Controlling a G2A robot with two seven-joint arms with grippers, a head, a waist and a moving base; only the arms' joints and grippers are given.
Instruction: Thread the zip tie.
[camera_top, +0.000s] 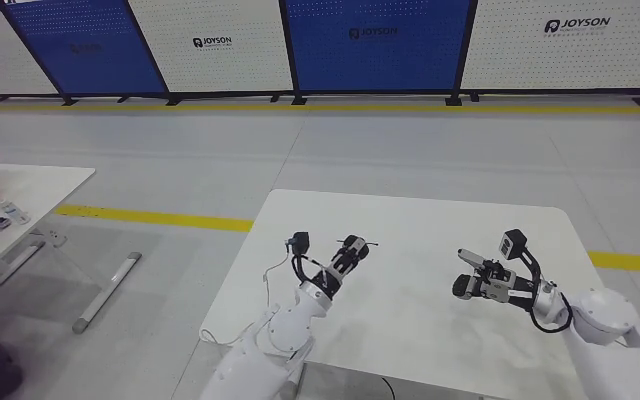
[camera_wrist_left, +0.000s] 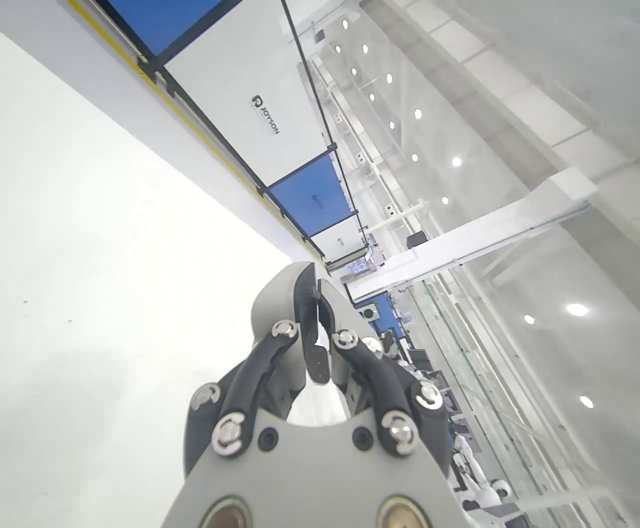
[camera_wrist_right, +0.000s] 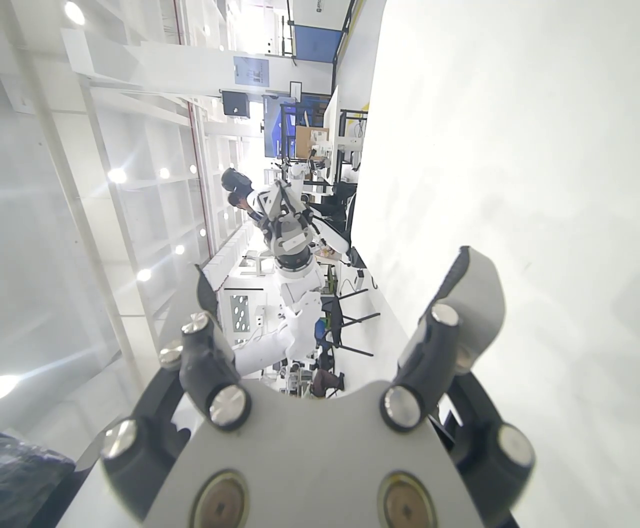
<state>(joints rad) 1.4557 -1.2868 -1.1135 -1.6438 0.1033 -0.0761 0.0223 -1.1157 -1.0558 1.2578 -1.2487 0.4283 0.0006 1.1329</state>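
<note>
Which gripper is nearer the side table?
Left. The left gripper hovers over the work table's half beside the side table; the right gripper is over the other half, farther off.

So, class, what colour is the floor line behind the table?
Yellow; the floor line shows best from the top view.

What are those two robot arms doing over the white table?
Both arms hang over the white table. The left end effector has its fingers pressed shut; whether something thin is pinched there is too small to tell. The right end effector is wide open, holding nothing, and points toward the left one across a gap.
</note>
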